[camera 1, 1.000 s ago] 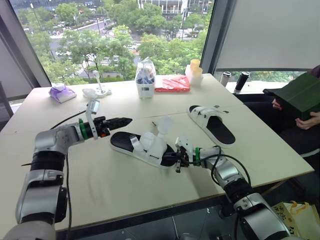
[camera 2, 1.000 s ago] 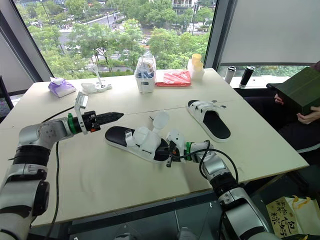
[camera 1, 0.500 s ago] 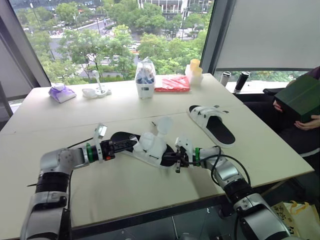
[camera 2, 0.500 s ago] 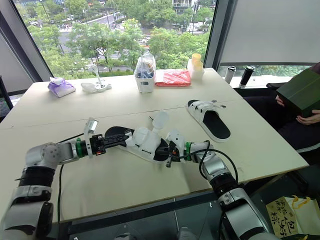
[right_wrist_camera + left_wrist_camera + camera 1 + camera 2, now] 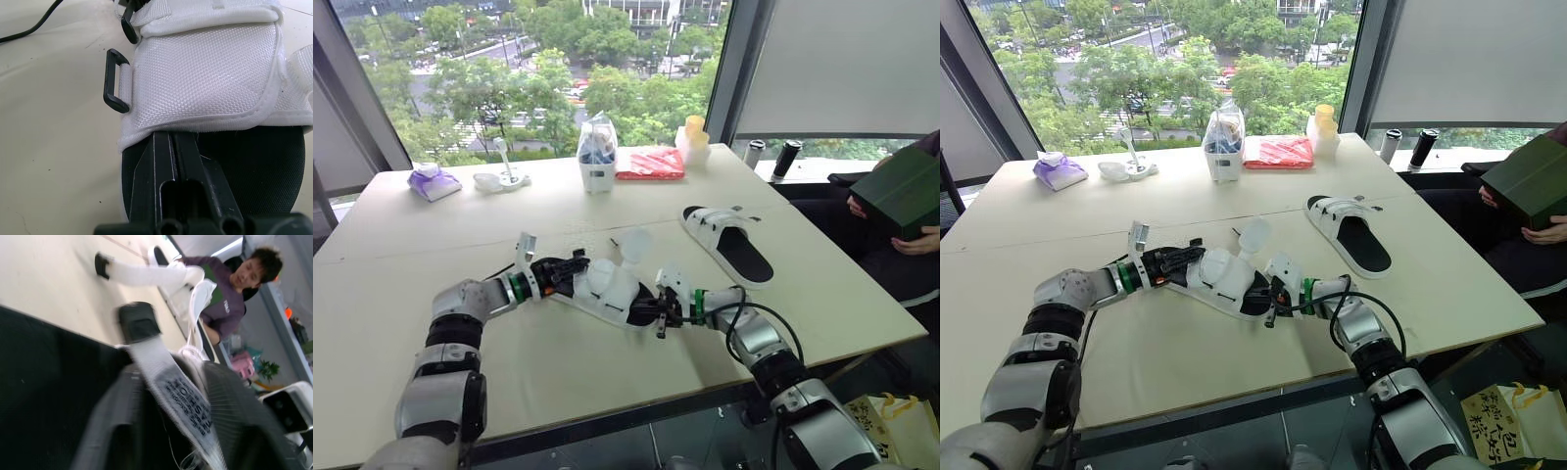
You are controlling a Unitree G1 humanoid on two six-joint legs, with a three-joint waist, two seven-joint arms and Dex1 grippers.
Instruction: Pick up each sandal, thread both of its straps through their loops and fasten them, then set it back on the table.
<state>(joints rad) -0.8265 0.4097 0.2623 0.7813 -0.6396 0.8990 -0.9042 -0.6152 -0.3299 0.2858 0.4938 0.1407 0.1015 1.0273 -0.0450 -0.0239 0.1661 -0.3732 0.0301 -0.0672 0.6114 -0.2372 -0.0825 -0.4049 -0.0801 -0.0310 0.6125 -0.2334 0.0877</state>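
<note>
The near sandal point(image 5: 607, 286), black-soled with white straps, lies at the table's middle. My left gripper point(image 5: 566, 270) is at its heel end, closing on a white strap point(image 5: 188, 401) that carries a printed label and runs between the fingers point(image 5: 234, 401). My right gripper point(image 5: 648, 311) is shut, and its joined fingers point(image 5: 168, 147) lie on the black insole at the toe end, with the tip under the padded white strap point(image 5: 205, 73). A black loop point(image 5: 116, 81) hangs free at that strap's side. The second sandal point(image 5: 729, 240) lies flat to the far right.
At the back stand a white bag of blue items point(image 5: 598, 152), a red packet point(image 5: 651, 164), yellow cups point(image 5: 693, 137), a purple pouch point(image 5: 434, 181) and two dark bottles point(image 5: 771, 157). A person with a green box point(image 5: 901, 191) sits at the right edge.
My left gripper has swung from the open table on the left over to the sandal's heel end and is closing on the strap. The right arm has stayed put.
</note>
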